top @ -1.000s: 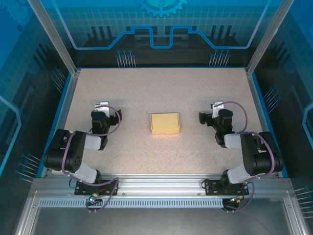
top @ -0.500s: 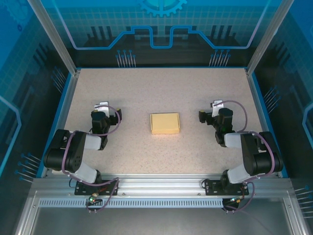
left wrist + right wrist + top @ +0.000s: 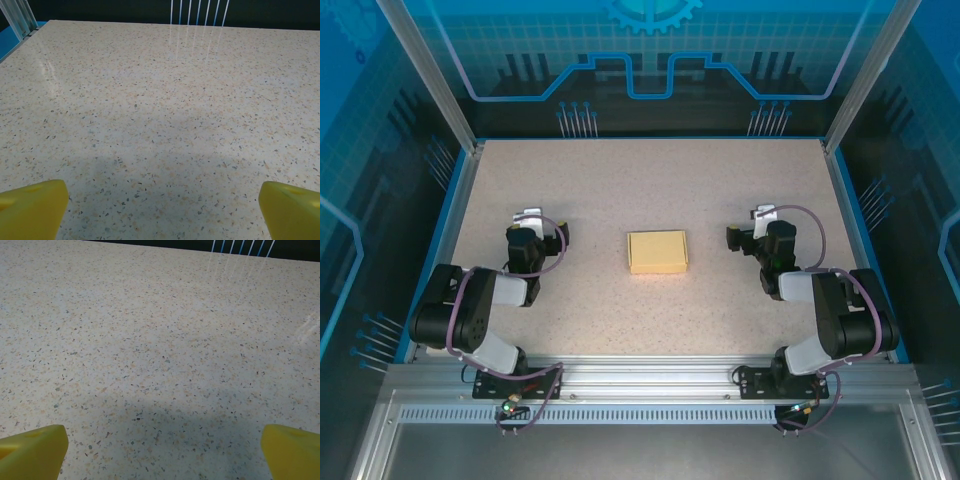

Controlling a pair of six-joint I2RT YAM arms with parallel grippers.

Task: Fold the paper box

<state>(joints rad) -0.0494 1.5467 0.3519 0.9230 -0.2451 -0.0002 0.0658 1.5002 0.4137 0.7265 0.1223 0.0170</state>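
The paper box (image 3: 657, 252) is a small pale yellow flat rectangle lying in the middle of the speckled table (image 3: 650, 185). My left gripper (image 3: 531, 228) hovers low over the table to the box's left, well apart from it. In the left wrist view its yellow fingertips (image 3: 32, 207) stand wide apart, so the left gripper (image 3: 165, 212) is open over bare table. My right gripper (image 3: 757, 228) sits to the box's right, also apart from it. In the right wrist view the right gripper (image 3: 165, 452) is open too, yellow fingertips (image 3: 290, 450) at the frame's corners with nothing between.
Both arms are folded back near the table's front corners. A metal rail (image 3: 640, 385) runs along the near edge. Blue walls and upright aluminium posts (image 3: 430, 75) enclose the table on three sides.
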